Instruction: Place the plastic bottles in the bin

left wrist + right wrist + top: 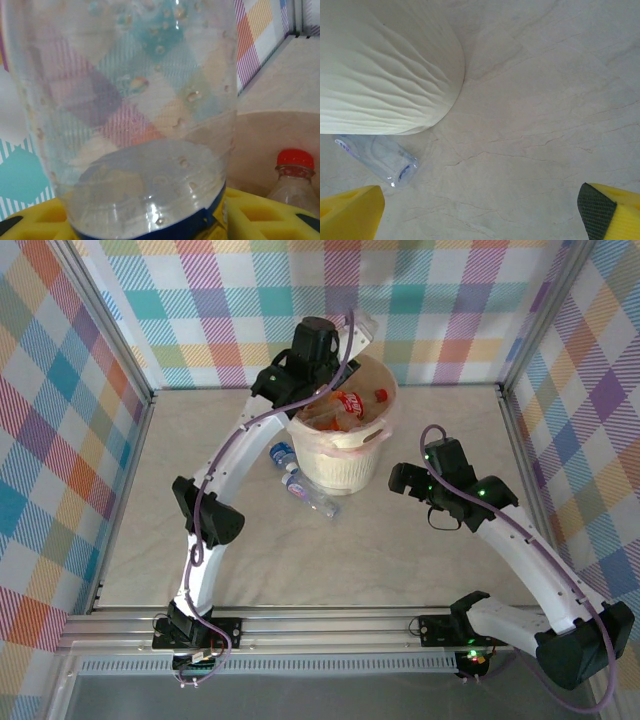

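**Item 1, nearest.** Right gripper, well above the table, just right of the bin. Its yellow fingers are spread wide with nothing between them.

**Item 2.** Flattened clear bottle, on its side on the table by the bin's near-left foot. The right wrist view shows it just beside the bin wall; whether they touch cannot be told. Behind it stands a blue-capped bottle, also on the table, close against the bin's left side.

**Item 3.** Bin, cream with a ribbed outer wall and a pinkish liner. Several bottles are already inside, among them a red-labelled bottle and a red-capped bottle.

**Item 4, farthest.** Left gripper, raised at the bin's far rim. Its fingers pinch the blue-banded end of a droplet-speckled bottle, carried above the bin's contents.

**Hazards, as judged.**
- The carried bottle hangs near the far rim rather than over the centre. Let go there, it could strike the rim and drop behind the bin.
- It could also bounce off the bottles piled inside.
- The two table bottles lie tight against the bin. A gripper reaching for either may nudge the bin, or squeeze the slick, crushed plastic so that it slips out sideways.
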Tool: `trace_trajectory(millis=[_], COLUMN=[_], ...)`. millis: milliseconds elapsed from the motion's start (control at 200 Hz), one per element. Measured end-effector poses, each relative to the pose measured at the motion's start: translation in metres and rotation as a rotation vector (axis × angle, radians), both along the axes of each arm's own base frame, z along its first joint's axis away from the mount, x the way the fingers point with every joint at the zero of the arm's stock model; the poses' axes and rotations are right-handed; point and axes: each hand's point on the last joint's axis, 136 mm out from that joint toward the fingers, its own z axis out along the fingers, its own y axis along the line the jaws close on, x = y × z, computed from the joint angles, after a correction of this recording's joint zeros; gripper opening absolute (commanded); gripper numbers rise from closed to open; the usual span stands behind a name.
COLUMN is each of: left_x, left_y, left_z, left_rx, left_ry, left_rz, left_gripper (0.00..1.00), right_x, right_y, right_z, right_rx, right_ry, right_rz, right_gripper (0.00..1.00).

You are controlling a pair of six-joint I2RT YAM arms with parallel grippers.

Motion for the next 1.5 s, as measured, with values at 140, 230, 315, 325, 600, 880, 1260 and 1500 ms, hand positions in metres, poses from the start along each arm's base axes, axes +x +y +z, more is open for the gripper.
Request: trace_trajectory(millis=[140, 230, 315, 325, 600, 880, 1260, 1500], left_x=[0.007, 0.010, 0.010, 0.010, 0.010, 0.007, -0.008, -0.011], left_y=[-0.001, -0.001, -0.001, 0.000, -0.001, -0.002, -0.018, -0.030], left_z=[-0.014, -0.024, -0.031, -0.031, -0.036, -0.041, -0.056, -0.070], left_rx=[0.051, 0.078, 0.104, 0.106, 0.135, 0.144, 0.090, 0.019], left_ry=[0.001, 0.011, 0.024, 0.024, 0.025, 0.047, 0.140, 0.216], left_rz=[0.007, 0.008, 0.010, 0.010, -0.002, -0.015, -0.113, -0.151], left_gripper=[0.60, 0.62, 0.65, 0.65, 0.80, 0.80, 0.79, 0.79], right_x=[-0.001, 0.000, 0.000, 0.000, 0.000, 0.000, 0.001, 0.001], right_y=[0.000, 0.000, 0.000, 0.000, 0.000, -0.001, -0.002, -0.002], right_z=[-0.002, -0.002, -0.002, -0.002, -0.002, -0.002, -0.002, -0.002], right_rx=[0.003, 0.003, 0.003, 0.003, 0.004, 0.003, 0.003, 0.003], right_ry=[0.004, 0.004, 0.004, 0.004, 0.003, 0.003, 0.004, 0.003], right_rz=[-0.002, -0.002, -0.002, -0.002, -0.003, -0.008, -0.009, -0.009], right_gripper=[1.00, 1.00, 1.00, 1.00, 1.00, 1.00, 1.00, 1.00])
